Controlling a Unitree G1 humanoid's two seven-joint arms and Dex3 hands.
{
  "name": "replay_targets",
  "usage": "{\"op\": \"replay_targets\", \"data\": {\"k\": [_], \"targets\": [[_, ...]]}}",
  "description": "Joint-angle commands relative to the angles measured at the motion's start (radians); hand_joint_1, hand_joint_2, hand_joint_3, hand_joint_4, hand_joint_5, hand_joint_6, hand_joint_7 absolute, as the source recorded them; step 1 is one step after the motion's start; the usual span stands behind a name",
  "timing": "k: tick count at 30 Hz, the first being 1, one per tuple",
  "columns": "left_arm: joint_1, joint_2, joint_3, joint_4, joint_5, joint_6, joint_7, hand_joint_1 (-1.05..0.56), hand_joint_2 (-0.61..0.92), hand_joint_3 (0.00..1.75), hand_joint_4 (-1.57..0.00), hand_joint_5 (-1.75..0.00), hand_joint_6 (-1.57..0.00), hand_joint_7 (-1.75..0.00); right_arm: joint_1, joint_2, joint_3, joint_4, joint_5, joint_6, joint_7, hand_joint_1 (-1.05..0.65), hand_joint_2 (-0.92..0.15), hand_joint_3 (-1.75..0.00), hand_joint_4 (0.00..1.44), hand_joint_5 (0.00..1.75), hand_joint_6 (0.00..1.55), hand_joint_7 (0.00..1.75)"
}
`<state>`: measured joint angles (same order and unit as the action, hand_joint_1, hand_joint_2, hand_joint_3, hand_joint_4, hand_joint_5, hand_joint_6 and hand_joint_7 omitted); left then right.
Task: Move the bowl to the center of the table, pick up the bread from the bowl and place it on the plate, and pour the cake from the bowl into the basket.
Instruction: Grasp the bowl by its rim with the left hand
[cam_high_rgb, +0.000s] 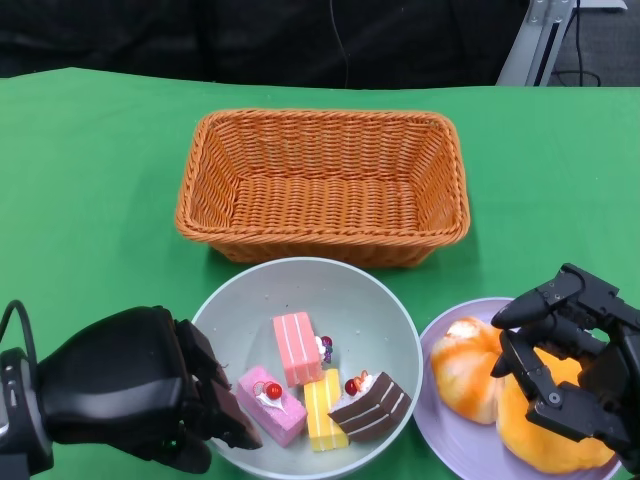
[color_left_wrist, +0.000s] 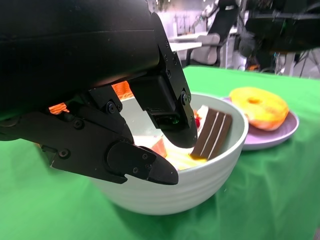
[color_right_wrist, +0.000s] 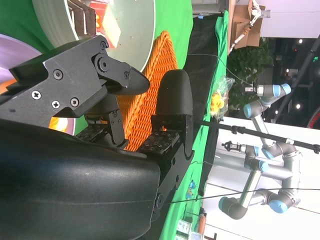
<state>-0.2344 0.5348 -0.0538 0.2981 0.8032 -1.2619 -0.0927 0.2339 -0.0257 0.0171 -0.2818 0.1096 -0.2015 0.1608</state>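
The left hand (cam_high_rgb: 150, 400) sits at the near-left rim of the bowl (cam_high_rgb: 385, 310), and the left wrist view shows why: one finger hooks over the rim into the bowl while the thumb lies outside against the wall, still open around the edge, ready for a pinch that should let the hand lift and tip the bowl. Inside the bowl, just past those fingers, lie the cakes: a pink striped slice (cam_high_rgb: 296, 347), a pink piece with a cherry (cam_high_rgb: 270, 403) closest to the fingertips, a yellow slice (cam_high_rgb: 322, 410) and a chocolate slice (cam_high_rgb: 370, 405). The basket (cam_high_rgb: 325, 185) stands just beyond the bowl, away from the hand, with its long side facing it, so tipping forward would likely drop the cakes in. The right hand (cam_high_rgb: 575, 355) hovers over the plate (cam_high_rgb: 440, 335), which touches or nearly touches the bowl's right side. Its fingers are nearly closed and hold nothing; they hang above the two pieces of bread (cam_high_rgb: 465, 365) resting on the plate, which suggests the bread step is done and the hand is free. The bowl looks roughly centred before the robot, so I judge the pour is what remains. The rim grip will be narrow, so the bowl could slip or swing as it tilts.
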Motion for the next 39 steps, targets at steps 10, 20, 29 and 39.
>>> {"op": "replay_targets", "data": {"k": [10, 20, 29, 39], "targets": [[0.05, 0.057, -0.13, -0.214, 0.049, 0.321, -0.111, -0.52, 0.92, 0.05, -1.05, -0.01, -0.98, 0.0, 0.015, 0.002, 0.0, -0.017, 0.018, -0.004, 0.002, -0.07, -0.69, -0.76, 0.69, 1.48, 0.66, 1.18], [0.052, 0.07, -0.246, -0.267, 0.099, 0.515, -0.191, -0.5, 0.92, 0.09, -0.92, 0.0, -0.88, 0.0, 0.018, 0.007, 0.003, -0.036, 0.006, 0.018, -0.014, -0.07, -0.69, -0.72, 0.69, 1.46, 0.67, 1.17], [0.036, 0.058, -0.325, -0.22, 0.173, 0.59, -0.116, -0.5, 0.92, 0.12, -0.9, -0.01, -0.88, -0.02, 0.019, 0.004, -0.001, -0.03, 0.016, 0.014, -0.007, -0.06, -0.71, -0.72, 0.68, 1.46, 0.66, 1.16], [0.008, 0.017, -0.403, -0.099, 0.246, 0.673, 0.052, -0.48, 0.92, 0.16, -0.89, -0.01, -0.84, 0.0, 0.021, 0.004, -0.002, -0.022, 0.017, 0.003, -0.001, -0.06, -0.7, -0.72, 0.69, 1.45, 0.66, 1.15]]}}
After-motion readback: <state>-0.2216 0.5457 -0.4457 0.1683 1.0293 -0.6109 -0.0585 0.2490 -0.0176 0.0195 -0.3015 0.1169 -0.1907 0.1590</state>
